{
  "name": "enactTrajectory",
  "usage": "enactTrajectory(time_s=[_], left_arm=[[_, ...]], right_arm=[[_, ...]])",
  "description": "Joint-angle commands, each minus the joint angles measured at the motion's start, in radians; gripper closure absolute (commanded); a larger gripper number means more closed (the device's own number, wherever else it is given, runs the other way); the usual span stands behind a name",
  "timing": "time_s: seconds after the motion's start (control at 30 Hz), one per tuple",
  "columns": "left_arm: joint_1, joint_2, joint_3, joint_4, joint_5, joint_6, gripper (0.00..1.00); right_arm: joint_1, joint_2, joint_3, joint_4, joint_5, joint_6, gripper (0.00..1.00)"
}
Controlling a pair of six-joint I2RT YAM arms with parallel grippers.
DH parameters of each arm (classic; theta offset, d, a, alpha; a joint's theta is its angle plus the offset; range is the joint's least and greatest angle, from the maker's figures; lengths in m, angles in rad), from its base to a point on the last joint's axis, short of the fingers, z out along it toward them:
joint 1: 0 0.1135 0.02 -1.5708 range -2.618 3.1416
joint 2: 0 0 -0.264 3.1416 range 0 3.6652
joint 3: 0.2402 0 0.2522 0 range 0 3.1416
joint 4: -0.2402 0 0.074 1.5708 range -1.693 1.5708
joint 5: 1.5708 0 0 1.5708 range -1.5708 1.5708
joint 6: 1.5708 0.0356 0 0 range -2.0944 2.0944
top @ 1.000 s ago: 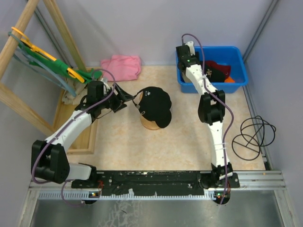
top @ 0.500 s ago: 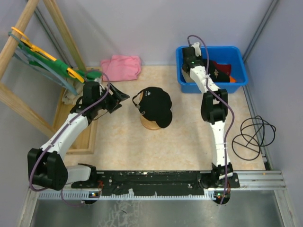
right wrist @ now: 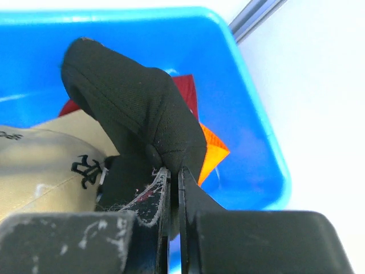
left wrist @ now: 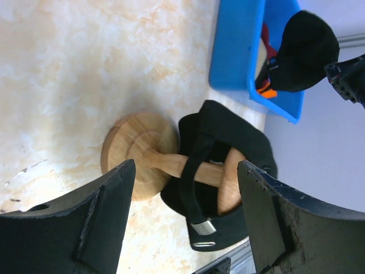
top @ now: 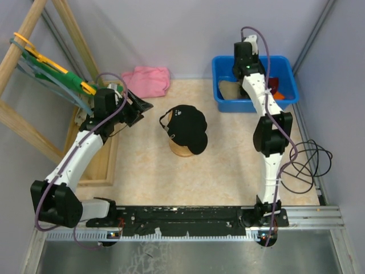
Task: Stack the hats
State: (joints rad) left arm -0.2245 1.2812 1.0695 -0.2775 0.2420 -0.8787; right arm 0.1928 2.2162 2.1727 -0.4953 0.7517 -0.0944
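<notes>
Black cap [right wrist: 137, 114] higher; beige marbled tabletop [top: 228, 165]

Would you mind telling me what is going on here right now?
Hats are being stacked on a wooden stand, which has one black cap on it so far. The right claw is shut on a black hat and holds it over the blue bin, where a tan cap, a red hat and an orange hat lie. The left claw is open and empty, pointing at the stand.
</notes>
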Motion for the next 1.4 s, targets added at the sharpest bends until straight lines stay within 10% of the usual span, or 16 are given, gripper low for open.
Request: enactTrajectory(time_s=[0.0,0.67,0.9,1.37], left_arm=[[0.004,0.006,0.090,-0.023,0.044,0.041,0.22],[-0.036,0.103,0.371,0.237,0.415,-0.073,0.20],[-0.123,0.207,0.540,0.207,0.406,0.034,0.17],[-0.297,0.252,0.559,0.359,0.292,-0.014,0.13]], right_arm=[[-0.011,-0.183,0.021,-0.006,-0.089,0.036,1.00],[0.037,-0.549,0.058,-0.197,-0.751,0.334,1.00],[0.063,-0.676,0.022,-0.179,-1.061,0.484,1.00],[0.130,-0.770,-0.068,-0.133,-1.174,0.618,1.00]])
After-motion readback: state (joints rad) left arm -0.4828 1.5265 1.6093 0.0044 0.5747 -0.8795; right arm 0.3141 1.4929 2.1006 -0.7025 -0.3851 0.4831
